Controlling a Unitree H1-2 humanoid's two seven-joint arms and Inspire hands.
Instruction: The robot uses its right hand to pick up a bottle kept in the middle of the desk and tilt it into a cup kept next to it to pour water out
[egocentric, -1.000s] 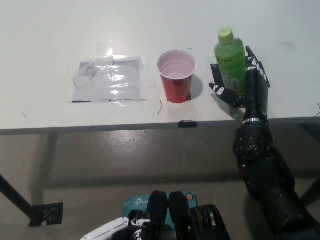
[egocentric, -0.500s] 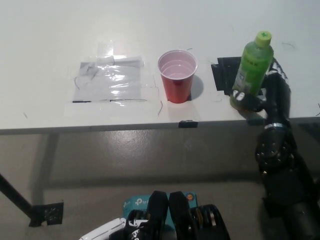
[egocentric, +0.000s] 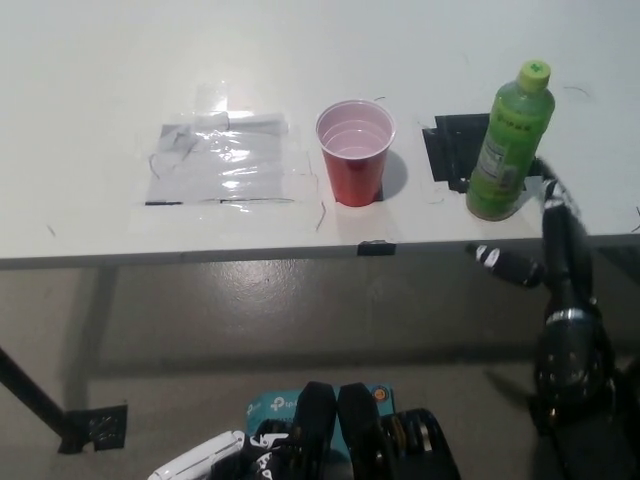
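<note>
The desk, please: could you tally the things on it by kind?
Bottle: 1, the green bottle
Cup: 1, the red cup
Taped plastic sheet: 1
Black tape patch: 1
Total: 4

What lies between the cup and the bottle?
In the head view, a black patch on the desk lies between the cup and the bottle; otherwise bare desk.

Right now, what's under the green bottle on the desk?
The green bottle stands on the white desk, at the edge of a black patch. Whether its base overlaps the patch is hidden by the bottle itself. The right hand is off it.
</note>
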